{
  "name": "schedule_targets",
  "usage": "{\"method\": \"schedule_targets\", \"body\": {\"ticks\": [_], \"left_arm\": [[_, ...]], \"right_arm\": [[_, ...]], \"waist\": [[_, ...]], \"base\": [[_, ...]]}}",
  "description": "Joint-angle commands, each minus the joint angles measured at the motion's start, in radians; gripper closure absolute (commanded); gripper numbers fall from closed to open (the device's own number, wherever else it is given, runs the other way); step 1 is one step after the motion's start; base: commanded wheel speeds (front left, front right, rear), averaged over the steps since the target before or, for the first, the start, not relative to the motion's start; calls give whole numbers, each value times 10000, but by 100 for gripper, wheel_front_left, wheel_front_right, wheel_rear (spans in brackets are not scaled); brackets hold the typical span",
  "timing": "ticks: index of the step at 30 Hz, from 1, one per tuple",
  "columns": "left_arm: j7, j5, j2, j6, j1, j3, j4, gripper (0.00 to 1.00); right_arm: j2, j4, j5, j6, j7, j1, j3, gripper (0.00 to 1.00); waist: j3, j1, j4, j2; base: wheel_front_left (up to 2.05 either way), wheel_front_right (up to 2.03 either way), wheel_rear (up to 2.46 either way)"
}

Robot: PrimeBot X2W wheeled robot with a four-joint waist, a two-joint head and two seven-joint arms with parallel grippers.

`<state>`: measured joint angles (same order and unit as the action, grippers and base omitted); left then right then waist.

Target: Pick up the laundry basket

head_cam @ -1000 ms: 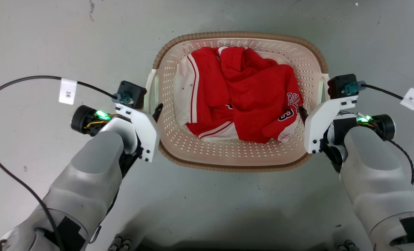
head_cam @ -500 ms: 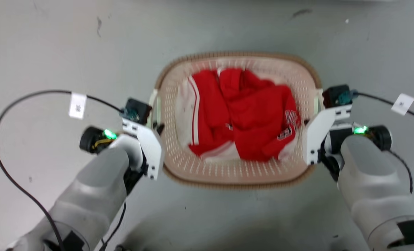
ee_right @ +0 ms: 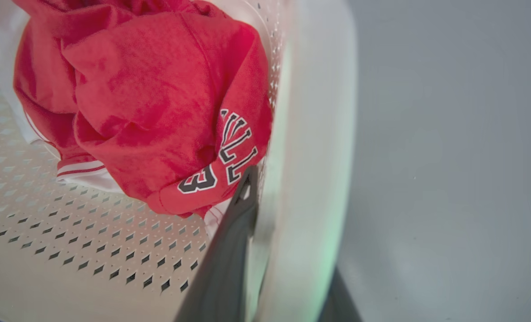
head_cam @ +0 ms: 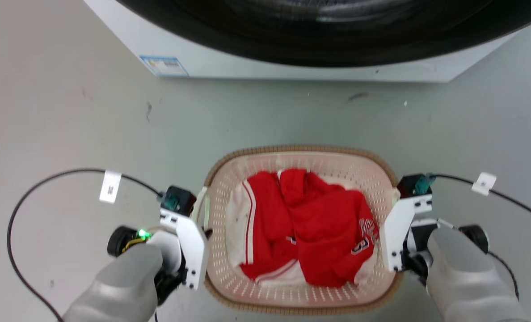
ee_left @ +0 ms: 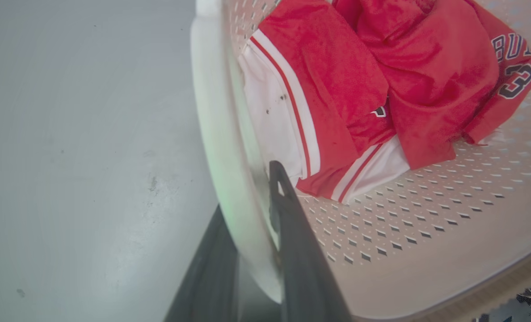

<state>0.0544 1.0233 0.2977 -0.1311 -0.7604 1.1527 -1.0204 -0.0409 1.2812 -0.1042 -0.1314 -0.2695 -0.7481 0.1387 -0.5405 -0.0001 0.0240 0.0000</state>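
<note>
Just ahead of you, btwn your two arms: laundry basket [head_cam: 299,148] over the grey floor [head_cam: 69,112], washing machine [head_cam: 247,70] beyond its far rim, well apart. (A)

Agreed. Red & white jerseys [head_cam: 310,228] heaped inside, one w/ a dark "3". Can't tell if the base touches the floor. (B)

Your left gripper [head_cam: 204,231] is at the basket's left handle [head_cam: 201,208]. L wrist cam: left gripper [ee_left: 247,201] pinches that white strip, inner finger [ee_left: 292,232] inside the perforated wall [ee_left: 404,232], outer finger [ee_left: 212,268] on the floor side. (A)

Same on the other side. R wrist cam: your right gripper [ee_right: 292,223] has the right handle [ee_right: 319,134] squeezed btwn its fingers, inner one [ee_right: 229,250] just beside the jersey lettering, outer one [ee_right: 337,299] outside. In head cam the right gripper [head_cam: 388,223] is mostly hidden behind its white bracket. (B)

Cables w/ white tags [head_cam: 110,187] loop off both wrists, clear of the basket. (A)
</note>
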Motion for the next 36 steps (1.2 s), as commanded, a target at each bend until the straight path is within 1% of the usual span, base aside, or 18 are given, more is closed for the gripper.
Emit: {"method": "schedule_targets", "body": {"ticks": [1, 6, 9, 15, 18, 27, 32, 36], "left_arm": [[3, 106, 289, 15, 284, 46, -81, 100], [-35, 612, 489, 19, 1107, 319, 74, 100], [-119, 781, 602, 19, 1572, 506, 147, 100], [119, 1031, 766, 19, 2400, 793, 306, 100], [334, 1000, 811, 19, 2628, 934, 548, 100], [937, 1158, 1185, 15, 3210, 1143, 1274, 100], [1026, 1180, 1350, 15, 3450, 1171, 1557, 100], [858, 1215, 1443, 12, 3638, 1172, 1748, 100]], "right_arm": [[-170, 41, -94, 13, -107, 259, 122, 100], [-181, 18, -879, 15, -359, 1112, 624, 100], [-193, -41, -1218, 15, -314, 1618, 927, 100], [-207, -120, -1714, 15, -356, 2464, 1385, 100], [-207, -154, -1926, 15, -470, 2731, 1550, 100], [-188, -600, -2648, 10, -993, 3400, 2172, 100], [-183, -712, -2893, 10, -1213, 3705, 2348, 100], [-183, -692, -3106, 10, -1424, 3919, 2389, 100]], "waist": [[849, 1, -87, 0], [2070, 1, -148, 0], [2753, 1, -182, 0], [3906, 1, -247, 0], [4221, 1, -260, 0], [5049, 1, -260, 0], [5333, 1, -178, 0], [5497, 1, -204, 0]], "base": [[0, 0, 0], [0, 0, 0], [0, 0, 0], [0, 0, 0], [0, 0, 0], [0, 0, 0], [0, 0, 0], [0, 0, 0]]}}
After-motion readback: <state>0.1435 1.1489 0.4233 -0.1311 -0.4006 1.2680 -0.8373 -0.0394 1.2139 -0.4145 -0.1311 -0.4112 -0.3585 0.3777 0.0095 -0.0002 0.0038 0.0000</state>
